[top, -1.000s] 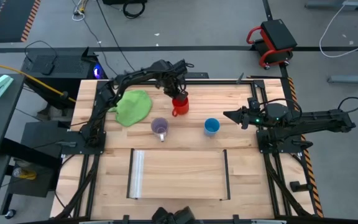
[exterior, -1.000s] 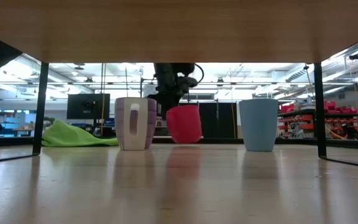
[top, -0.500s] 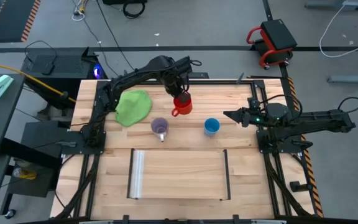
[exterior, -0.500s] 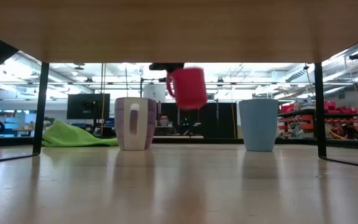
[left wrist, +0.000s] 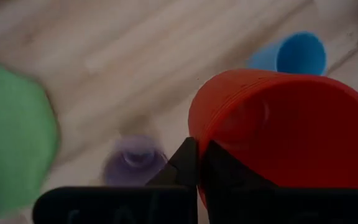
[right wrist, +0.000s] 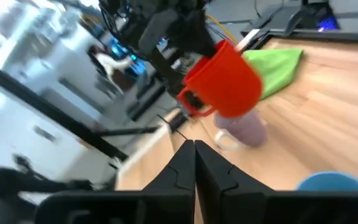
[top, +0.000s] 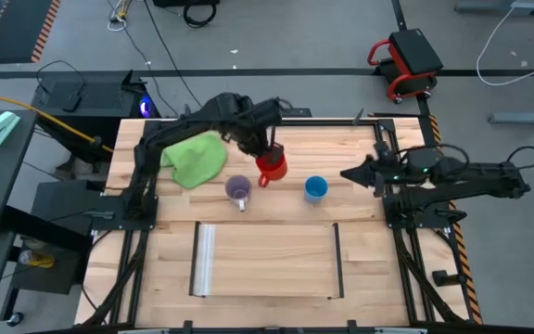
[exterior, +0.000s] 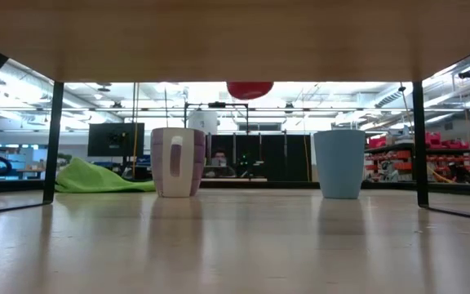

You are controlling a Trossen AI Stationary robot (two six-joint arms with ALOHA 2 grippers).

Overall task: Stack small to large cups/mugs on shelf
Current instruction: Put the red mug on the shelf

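Observation:
My left gripper (top: 260, 153) is shut on the red mug (top: 273, 168) and holds it in the air above the table, between the purple mug and the blue mug. In the low view only the red mug's underside (exterior: 250, 88) shows, high up. The translucent purple mug (top: 238, 190) and the blue mug (top: 315, 189) stand upright on their bases on the tabletop. The light-wood shelf panel (top: 267, 262) lies flat nearer the near edge, with its clear strip (top: 206, 261) on the left and its dark bar (top: 337, 260) on the right. My right gripper (top: 345, 173) waits shut, right of the blue mug. My left gripper (left wrist: 197, 148) pinches the red mug's wall at its rim (left wrist: 194, 118), one finger (left wrist: 186, 163) outside and the other inside the opening. The fingers slant down from the table's far left. The mug is lifted clear and tilted, its handle (right wrist: 197, 111) on the lower side.
A green cloth (top: 197, 158) lies on the tabletop left of the mugs, under the left arm. The slatted tabletop (top: 360, 278) shows bare wood around the shelf panel. Dark frame rails (top: 406, 232) run along the table's sides.
My left gripper has lifted the red mug off the table, straight up at first, then a little toward the near edge. The mug was already tilted in the gripper, just off the wood, a second ago; now it hangs high and tilted. The purple and blue mugs have stayed put.

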